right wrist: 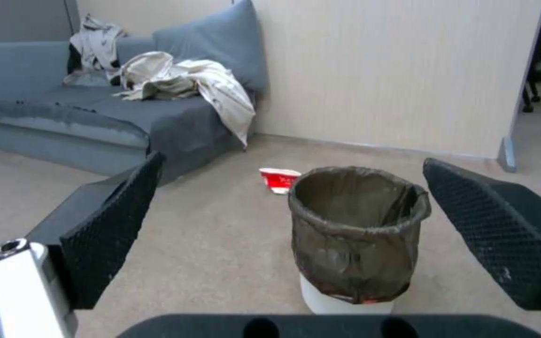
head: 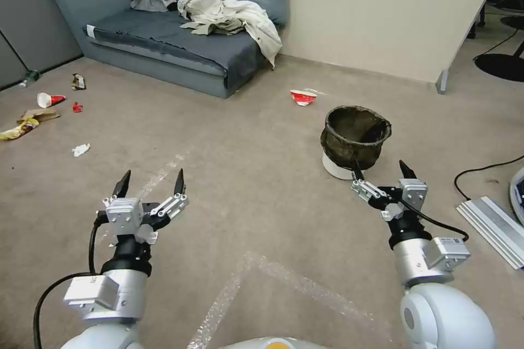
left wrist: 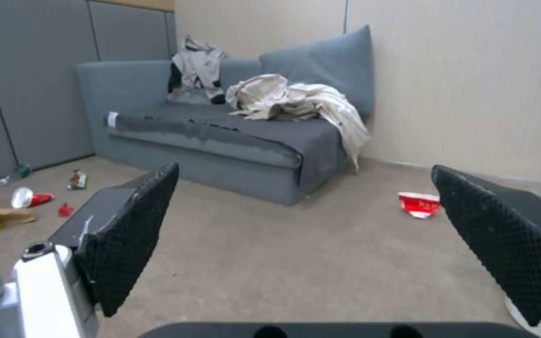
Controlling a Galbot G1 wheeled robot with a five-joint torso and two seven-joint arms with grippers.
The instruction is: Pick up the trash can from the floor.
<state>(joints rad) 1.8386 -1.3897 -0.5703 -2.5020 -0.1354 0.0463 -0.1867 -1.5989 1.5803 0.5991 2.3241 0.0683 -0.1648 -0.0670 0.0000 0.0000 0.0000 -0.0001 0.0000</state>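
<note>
Your right gripper [head: 383,170] hangs above the flat beige-grey carpet floor [head: 262,202] with its jaws spread wide and nothing between them. The small round white plastic trash can [head: 353,142], lined with a crinkled black bag folded over its rim, stands upright on the floor just ahead of those jaws. In the right wrist view the trash can [right wrist: 355,234] sits ahead of the gap, nearer the one black textured fingertip [right wrist: 490,234] than the other, and touches neither. Its white base shows below the bag.

A crushed red-and-white paper cup [head: 303,97] lies on the floor beyond the trash can, farther from the right jaws.

Your left gripper [head: 150,184] also hangs above the floor, jaws apart and holding nothing, well apart from the trash can. Ahead of its jaws lies bare floor, then a grey-blue fabric sofa [head: 164,38] with a crumpled pale cloth [head: 229,16] on the seat. Scattered litter [head: 49,109] lies well off to the outer side of the left jaws.
</note>
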